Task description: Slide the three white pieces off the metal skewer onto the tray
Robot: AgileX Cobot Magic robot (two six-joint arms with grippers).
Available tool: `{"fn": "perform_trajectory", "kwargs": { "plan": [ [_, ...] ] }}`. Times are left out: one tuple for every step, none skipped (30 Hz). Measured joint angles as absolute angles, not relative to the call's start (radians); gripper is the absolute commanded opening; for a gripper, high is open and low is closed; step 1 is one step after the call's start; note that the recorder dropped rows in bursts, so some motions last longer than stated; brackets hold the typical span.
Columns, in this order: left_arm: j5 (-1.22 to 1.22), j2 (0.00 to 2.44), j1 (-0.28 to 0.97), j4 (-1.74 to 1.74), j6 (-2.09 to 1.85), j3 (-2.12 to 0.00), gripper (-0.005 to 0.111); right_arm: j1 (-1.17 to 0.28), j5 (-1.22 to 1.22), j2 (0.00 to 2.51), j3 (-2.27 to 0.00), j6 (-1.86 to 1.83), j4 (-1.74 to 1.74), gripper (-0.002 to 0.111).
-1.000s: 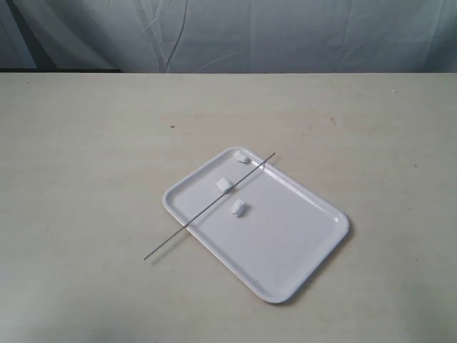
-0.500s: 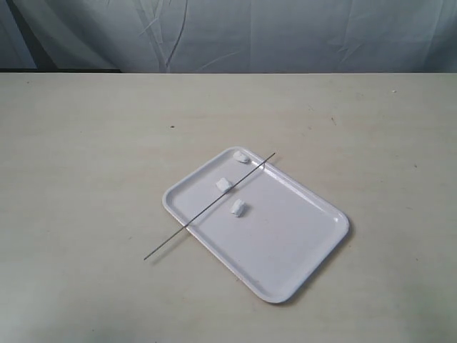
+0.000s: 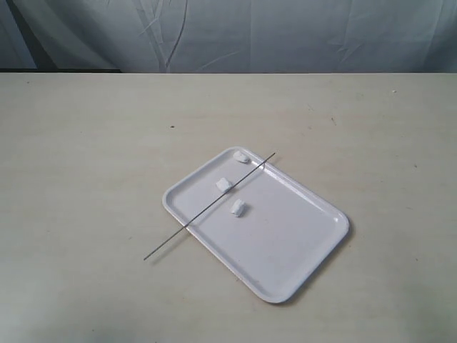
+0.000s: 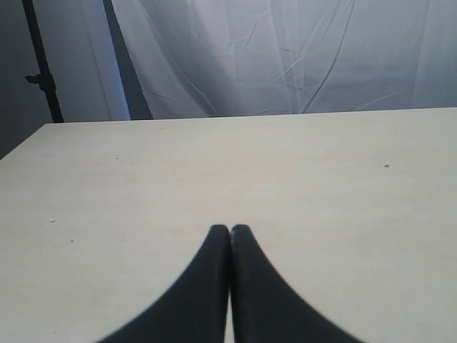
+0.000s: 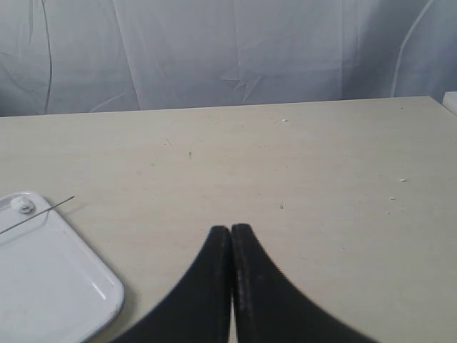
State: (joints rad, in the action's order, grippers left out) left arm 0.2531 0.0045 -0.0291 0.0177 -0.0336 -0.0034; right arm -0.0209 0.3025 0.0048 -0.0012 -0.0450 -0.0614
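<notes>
The white tray [image 3: 285, 243] lies on the table, right of centre in the exterior view. Three white pieces rest loose on it: one in the far corner [image 3: 243, 157], one [image 3: 224, 185] just left of the skewer, one [image 3: 237, 209] just right of it. The thin metal skewer [image 3: 209, 206] lies bare across the tray's far-left part, one end out on the table. No arm shows in the exterior view. My left gripper [image 4: 230, 229] is shut and empty over bare table. My right gripper [image 5: 230, 229] is shut and empty, beside the tray's corner [image 5: 50, 286]; a piece [image 5: 25, 206] and the skewer tip [image 5: 43, 209] show there.
The beige table [image 3: 86, 157] stretches around the tray. A wrinkled white cloth backdrop [image 3: 285, 36] hangs behind its far edge. A dark stand pole [image 4: 43, 71] is at the back in the left wrist view.
</notes>
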Motion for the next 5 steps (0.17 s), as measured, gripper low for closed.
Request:
{"fn": "perform_trajectory", "kwargs": {
  "plan": [
    [0.253, 0.004, -0.029, 0.018, -0.034, -0.003, 0.000, -0.021, 0.302, 0.005, -0.001, -0.045, -0.061, -0.001],
    [0.253, 0.004, -0.029, 0.020, -0.034, -0.003, 0.000, -0.021, 0.302, 0.005, -0.001, -0.045, -0.061, -0.001],
    [0.253, 0.004, -0.029, 0.021, -0.034, -0.003, 0.000, -0.021, 0.302, 0.005, -0.001, -0.045, -0.061, -0.001],
    [0.253, 0.004, -0.029, 0.021, -0.034, -0.003, 0.000, -0.021, 0.302, 0.005, -0.001, -0.045, -0.061, -0.001],
    [0.253, 0.004, -0.029, 0.021, -0.034, -0.003, 0.000, -0.021, 0.302, 0.005, -0.001, -0.045, -0.061, -0.001]
  ]
}}
